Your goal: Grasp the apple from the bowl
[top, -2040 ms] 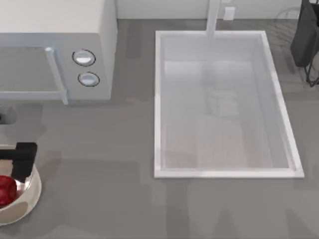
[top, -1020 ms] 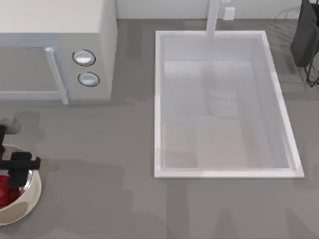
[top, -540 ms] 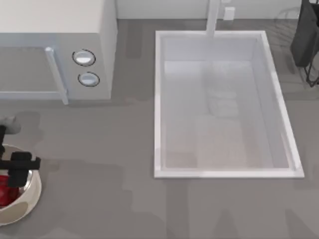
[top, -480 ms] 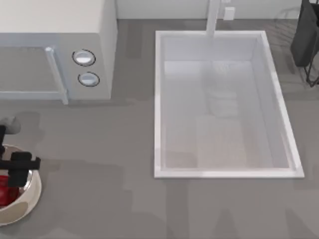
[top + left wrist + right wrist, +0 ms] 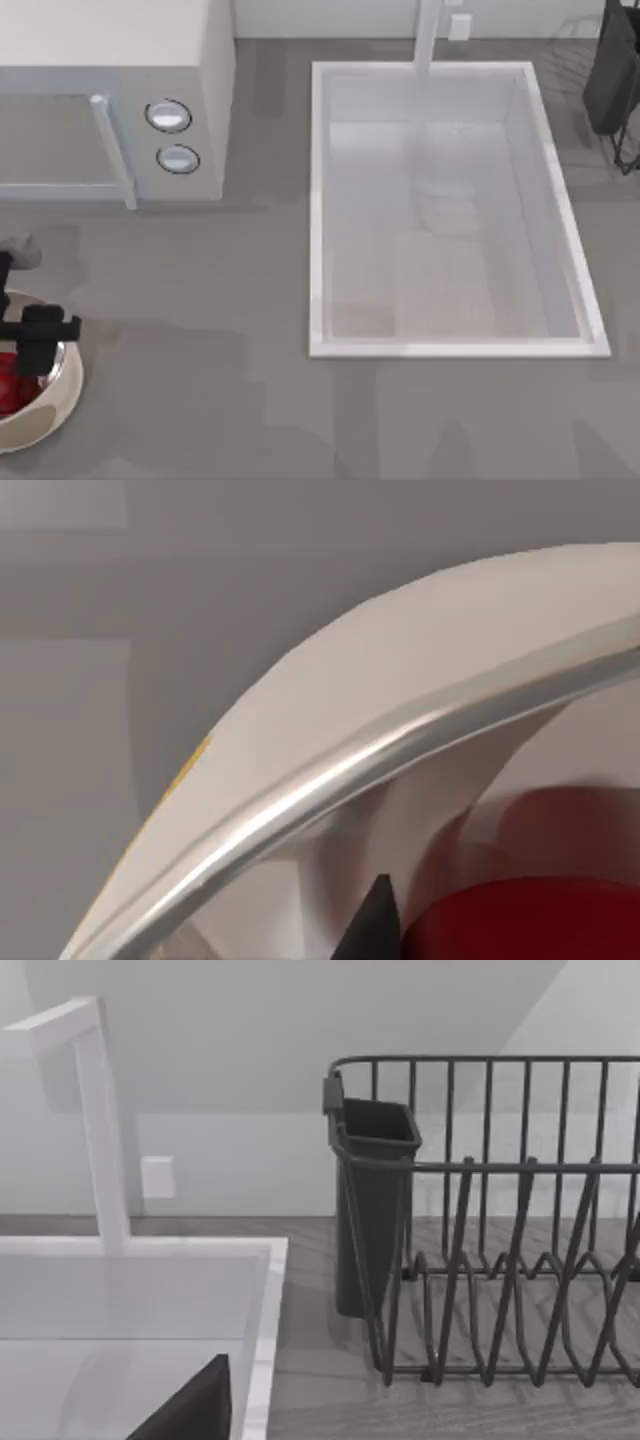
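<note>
Open grey countertop lies between the bowl at the left edge and the sink, unobstructed. The microwave blocks the far left. The left gripper sits low inside the bowl rim, its fingertip just beside the apple. The faucet stands at the sink's back edge and the dish rack far right.

No readable text, labels or numbers — nothing legible on any surface

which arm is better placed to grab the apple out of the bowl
Left. The left gripper hangs over the bowl at the table's left edge, right at the apple. The right arm is parked at the far right, beyond the sink.
</note>
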Robot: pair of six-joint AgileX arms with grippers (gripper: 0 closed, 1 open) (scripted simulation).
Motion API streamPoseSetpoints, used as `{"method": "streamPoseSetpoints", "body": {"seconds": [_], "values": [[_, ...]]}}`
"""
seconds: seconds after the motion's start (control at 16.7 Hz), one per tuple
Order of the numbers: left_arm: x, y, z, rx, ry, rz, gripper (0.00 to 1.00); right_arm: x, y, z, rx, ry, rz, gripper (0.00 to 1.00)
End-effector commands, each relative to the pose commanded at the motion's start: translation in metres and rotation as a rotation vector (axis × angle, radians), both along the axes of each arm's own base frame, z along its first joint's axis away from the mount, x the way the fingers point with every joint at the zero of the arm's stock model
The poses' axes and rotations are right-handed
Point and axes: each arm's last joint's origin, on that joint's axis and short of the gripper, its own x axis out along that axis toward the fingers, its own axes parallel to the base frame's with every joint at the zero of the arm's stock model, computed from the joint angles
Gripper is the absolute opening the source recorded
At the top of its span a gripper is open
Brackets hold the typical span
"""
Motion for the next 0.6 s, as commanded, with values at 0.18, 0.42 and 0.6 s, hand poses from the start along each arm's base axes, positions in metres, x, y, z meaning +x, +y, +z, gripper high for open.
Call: {"method": "streamPoseSetpoints", "body": {"seconds": [0.18,0.42,0.6], "values": [[0.005,0.0,0.006,0.0,0.006,0.0,0.0,0.0,0.0,0.0,0.0,0.0,0.0,1.0],[0.026,0.001,0.048,-0.001,0.02,0.0,0.0,0.0,0.0,0.0,0.0,0.0,0.0,1.0],[0.039,0.002,0.106,-0.001,0.031,-0.001,0.0,0.0,0.0,0.0,0.0,0.0,0.0,1.0]]}}
